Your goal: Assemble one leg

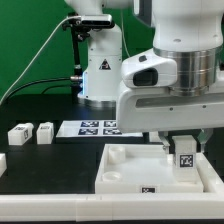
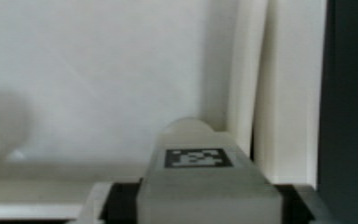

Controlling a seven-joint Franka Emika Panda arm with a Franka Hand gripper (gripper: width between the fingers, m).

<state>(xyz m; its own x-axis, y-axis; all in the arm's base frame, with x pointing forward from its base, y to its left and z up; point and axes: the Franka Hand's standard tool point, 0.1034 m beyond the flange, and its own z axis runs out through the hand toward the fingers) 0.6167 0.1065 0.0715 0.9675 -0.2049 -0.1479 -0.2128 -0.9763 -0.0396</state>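
Right at that moment the gripper [image 1: 184,150] hung low over the near-right corner of the big white panel [image 1: 125,170], on the exterior view's right, and it was pinching the leg [image 1: 185,163] between its two fingers; the little white block stood upright, its long axis up and down, tag face turned toward the camera, directly beneath the wrist rather than off to either side; its foot looked to be at or just above the panel, though whether it actually touched I could not tell. From the wrist view the leg [image 2: 199,165] filled the lower middle, rounded tip pointing away, tag [image 2: 197,158] plain on its face, dark finger pads [image 2: 119,200] hugging both flanks; the panel's raised rim [image 2: 250,90] ran just beside it, so the socket corner seemed close and the next move would likely be a twist to screw the leg in, with little sideways slack. Meanwhile, two spare legs [image 1: 32,133] sat close together on the black table [image 1: 40,165], toward the exterior view's left; the marker board [image 1: 97,127] lay flat behind the panel; green backdrop [image 1: 25,40] beyond, plenty of open table around.
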